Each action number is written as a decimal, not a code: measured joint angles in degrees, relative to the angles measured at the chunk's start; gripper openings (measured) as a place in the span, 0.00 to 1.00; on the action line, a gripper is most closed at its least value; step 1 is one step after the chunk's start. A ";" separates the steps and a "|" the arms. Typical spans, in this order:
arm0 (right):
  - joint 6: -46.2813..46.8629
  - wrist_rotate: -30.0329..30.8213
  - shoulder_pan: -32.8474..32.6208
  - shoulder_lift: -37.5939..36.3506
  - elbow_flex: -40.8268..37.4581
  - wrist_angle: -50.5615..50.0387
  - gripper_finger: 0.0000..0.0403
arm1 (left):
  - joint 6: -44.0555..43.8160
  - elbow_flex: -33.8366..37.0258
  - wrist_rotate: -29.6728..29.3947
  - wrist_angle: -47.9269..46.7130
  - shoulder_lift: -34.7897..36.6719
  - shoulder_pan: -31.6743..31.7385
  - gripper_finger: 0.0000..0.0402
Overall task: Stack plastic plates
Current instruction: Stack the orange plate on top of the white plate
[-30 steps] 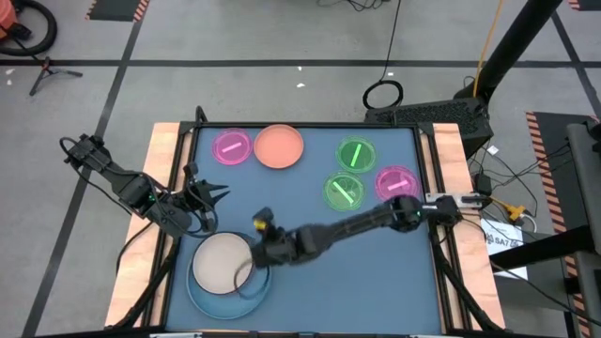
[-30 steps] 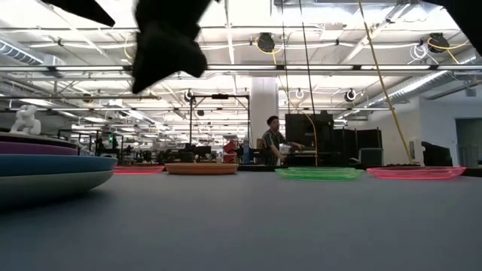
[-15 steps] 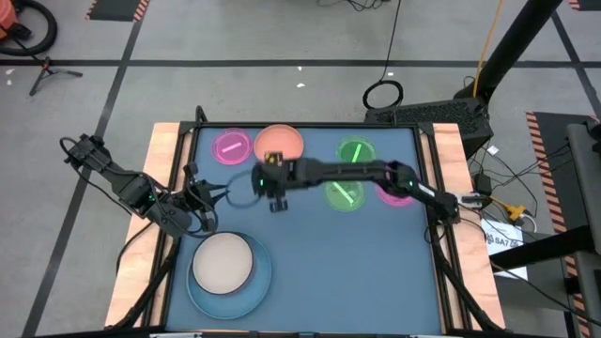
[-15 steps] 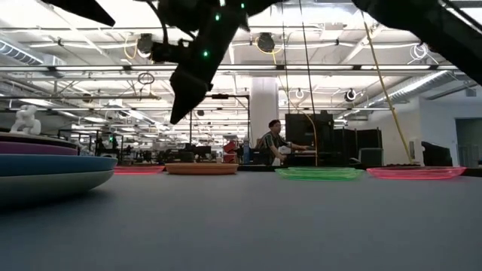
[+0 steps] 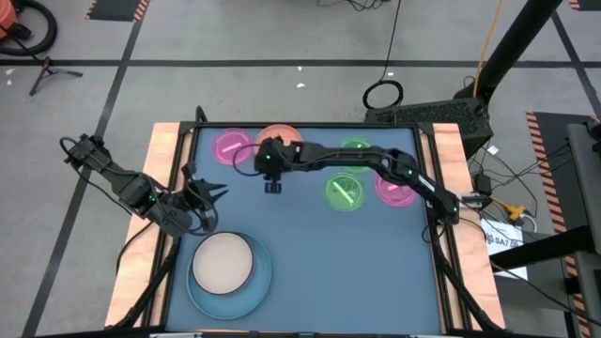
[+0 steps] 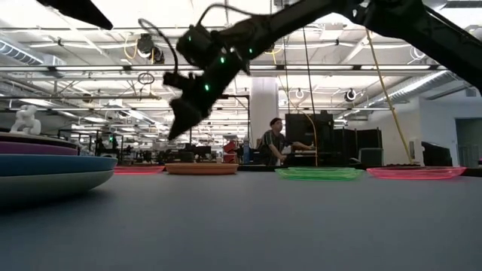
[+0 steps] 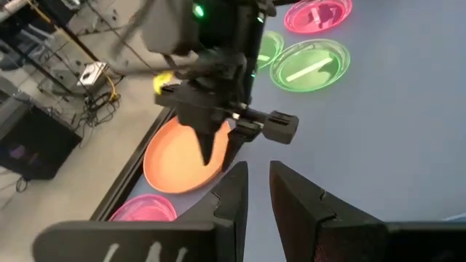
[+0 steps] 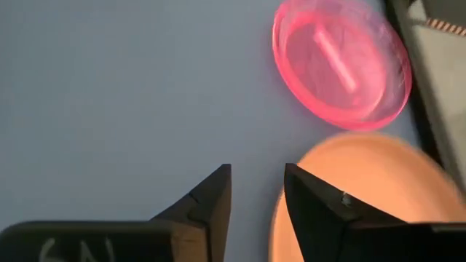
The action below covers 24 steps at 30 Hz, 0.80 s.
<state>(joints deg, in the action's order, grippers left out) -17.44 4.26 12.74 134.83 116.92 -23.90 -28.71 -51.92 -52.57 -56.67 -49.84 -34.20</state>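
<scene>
While the right arm stretches across the blue table in the high view, its right pincer hangs at the near edge of the round orange plastic plate, with a small translucent pink plate just beside. The left pincer waits near the table's left edge, above the beige plate stacked on a large light-blue plate. From the low view, the right pincer hovers above the table. Its wrist view shows the fingers slightly apart, empty, the orange plate beside one tip. The left wrist view shows its fingers slightly apart, empty.
</scene>
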 joint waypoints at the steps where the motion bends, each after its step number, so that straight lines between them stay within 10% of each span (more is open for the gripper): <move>1: 0.03 0.03 0.33 0.04 -1.41 0.93 0.29 | -0.90 0.00 0.01 -0.68 0.00 -0.01 0.17; 24: 6.46 3.19 2.06 0.41 -6.73 2.35 0.26 | -6.59 0.00 0.00 -3.58 0.00 -1.24 0.17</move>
<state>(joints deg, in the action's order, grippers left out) -10.98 7.45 14.80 135.24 110.19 -21.55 -35.30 -51.92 -52.58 -60.25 -49.84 -35.44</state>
